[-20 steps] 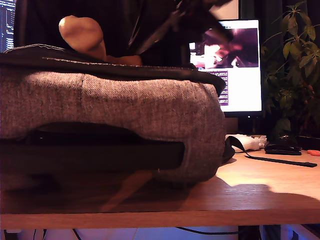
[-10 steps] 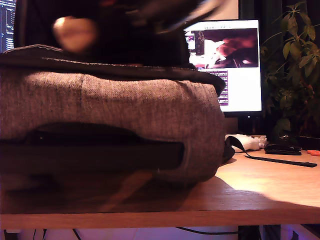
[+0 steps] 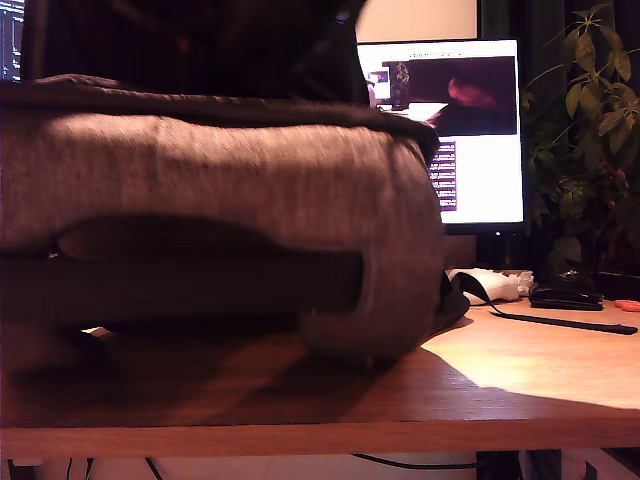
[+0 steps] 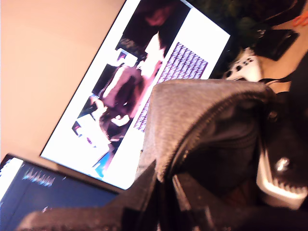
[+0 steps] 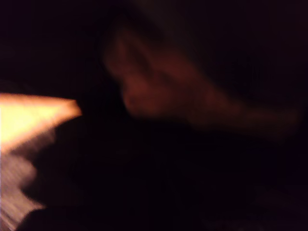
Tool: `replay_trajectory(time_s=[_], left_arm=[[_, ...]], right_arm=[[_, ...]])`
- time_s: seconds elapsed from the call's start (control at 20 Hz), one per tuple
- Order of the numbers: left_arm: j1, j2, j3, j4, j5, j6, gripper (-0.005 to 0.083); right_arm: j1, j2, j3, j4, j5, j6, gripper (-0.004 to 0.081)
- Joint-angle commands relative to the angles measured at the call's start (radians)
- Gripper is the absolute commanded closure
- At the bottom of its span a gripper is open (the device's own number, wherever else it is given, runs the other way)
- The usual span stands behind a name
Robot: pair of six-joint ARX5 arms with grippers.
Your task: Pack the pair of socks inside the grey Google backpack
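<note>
1. You see the grey Google backpack (image 3: 220, 200) lying on its side on the wooden desk (image 3: 520, 370), filling the exterior view's left.
2. My first gripper's finger (image 4: 276, 180) sits at the backpack's zipped rim (image 4: 202, 130); whether it is clamped cannot be told.
3. My second gripper's view is dark blur; its state and the socks' place cannot be told.
4. A monitor (image 3: 470, 130) glows behind.

— What sort of room are we looking at?
— A desk in a home office, dimly lit. There's a wooden desktop (image 3: 520, 385), a lit monitor (image 3: 470, 130) against a plain wall, a second screen (image 4: 43, 192) beside it.
— Anything homely?
— A leafy houseplant (image 3: 590, 150) on the exterior view's right, and a white game controller (image 4: 243, 65).
</note>
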Motion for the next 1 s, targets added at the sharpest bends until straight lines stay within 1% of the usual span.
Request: replay_trajectory(time_s=[0.0,0.1,0.3,0.45,0.55,0.7,0.8,0.95], left_arm=[[-0.013,-0.021,0.029,0.039,0.008,-0.002,0.0798],[-0.010,-0.021,0.029,0.039,0.008,0.000,0.0798],[0.011,-0.021,0.029,0.021,0.008,0.000,0.0798],[0.029,-0.021,0.029,0.012,0.008,0.000,0.0798],[0.038,-0.021,0.029,0.011,0.008,-0.001,0.0798],[0.041,-0.021,0.029,0.011,0.009,-0.003,0.0798],[0.041,-0.021,0.029,0.007,0.009,-0.003,0.0798],[0.041,-0.021,0.029,-0.009,0.011,-0.025,0.0798]], right_arm=[[0.014,-0.021,0.019,-0.035,-0.007,0.010,0.0783],[0.062,-0.035,0.019,-0.053,-0.003,0.013,0.0783],[0.133,-0.076,0.019,-0.090,0.076,0.017,0.0783],[0.161,-0.080,0.019,-0.159,0.135,0.024,0.0783],[0.174,-0.080,0.010,-0.199,0.186,0.047,0.0783],[0.195,-0.100,-0.028,-0.198,0.244,0.047,0.0783],[0.196,-0.143,-0.076,-0.194,0.248,0.049,0.0783],[0.192,-0.254,-0.169,-0.202,0.274,0.058,0.0783]])
